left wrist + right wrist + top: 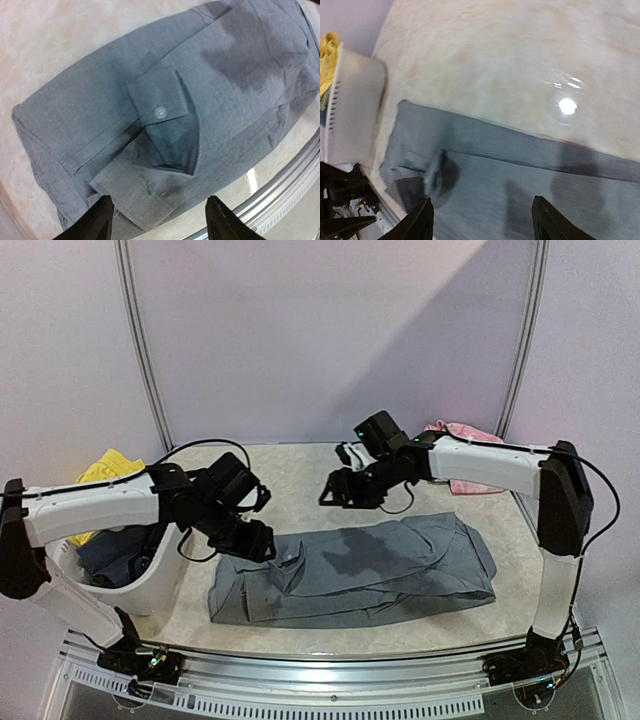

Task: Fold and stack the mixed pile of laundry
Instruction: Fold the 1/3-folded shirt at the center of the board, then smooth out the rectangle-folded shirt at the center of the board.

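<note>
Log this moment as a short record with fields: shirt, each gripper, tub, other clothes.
shirt: grey shirt laid flat on the table, buttoned cuff on top
left gripper: open, over the shirt's left end
right gripper: open, near its far edge
tub: white tub at left, dark clothes inside, yellow garment at its far side
far right: pink garment

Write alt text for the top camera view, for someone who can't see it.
A grey shirt lies folded on a pale table, with the left gripper and right gripper reaching in from either side, both open and empty. A white tub at left holds a yellow garment and dark clothes; a pink piece lies far right.
</note>
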